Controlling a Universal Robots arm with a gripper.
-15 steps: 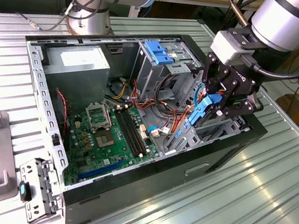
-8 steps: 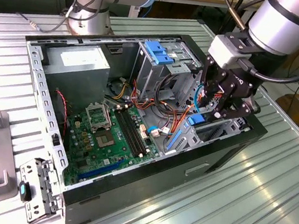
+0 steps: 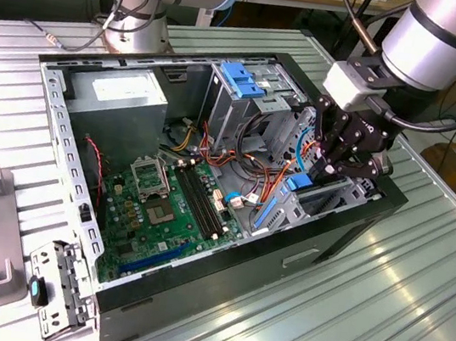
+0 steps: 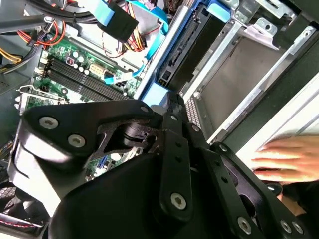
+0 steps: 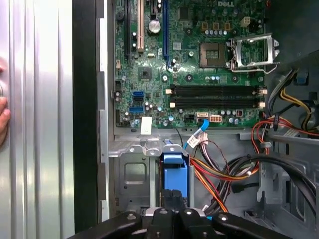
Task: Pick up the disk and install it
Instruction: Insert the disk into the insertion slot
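Blue plastic rails are framing the disk (image 5: 174, 174), which is sitting in the metal drive bay (image 5: 130, 174) of the open computer case (image 3: 217, 298), on the exterior view's right. The gripper (image 3: 335, 171) is hanging right over its blue tab; it is shut. A white sticker (image 5: 145, 125) is showing on the green motherboard (image 5: 189, 69). A person's hand (image 4: 286, 159) is resting on the counter (image 3: 361, 311).

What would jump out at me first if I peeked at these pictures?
The open black computer case on the ribbed metal table, its green circuit board lying flat inside. Then the black gripper, at the case's end on the exterior view's right, close to the flat black disk with bright blue rails.
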